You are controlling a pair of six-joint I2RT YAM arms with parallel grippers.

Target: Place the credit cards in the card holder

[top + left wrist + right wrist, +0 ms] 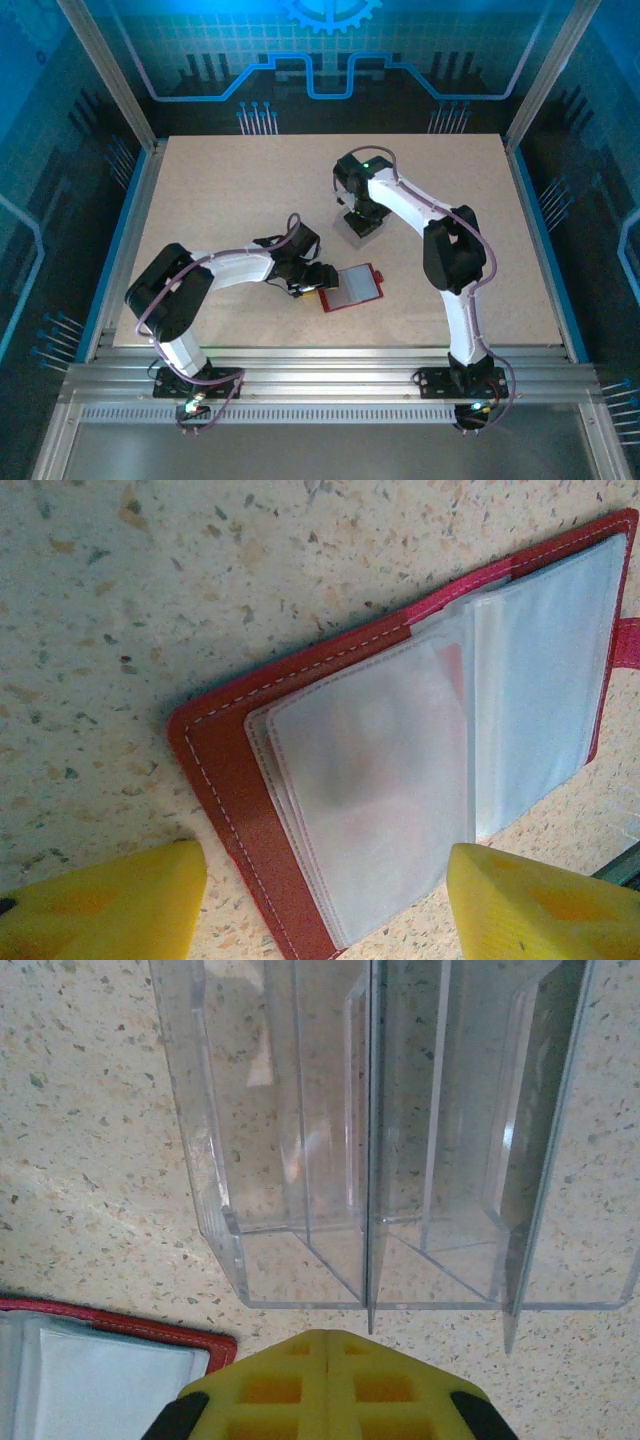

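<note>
The card holder [352, 287] lies open on the table, a red wallet with pale clear pockets facing up [240, 790]; its red corner also shows in the right wrist view [150, 1328]. My left gripper [316, 282] is open at the wallet's left edge, its yellow fingers [110, 905] standing either side of the pocket stack [322, 868]. My right gripper [358, 212] is shut, its fingertips pressed together [328, 1338] just above the near wall of the clear plastic box [300, 1160]. A thin edge-on divider runs from just right of the fingertips up through the box. The credit cards are out of view.
The clear plastic box [362, 232] stands mid-table behind the wallet, with several upright dividers and bare compartments. The speckled tabletop [230, 190] is bordered by a metal frame with blue walls around it.
</note>
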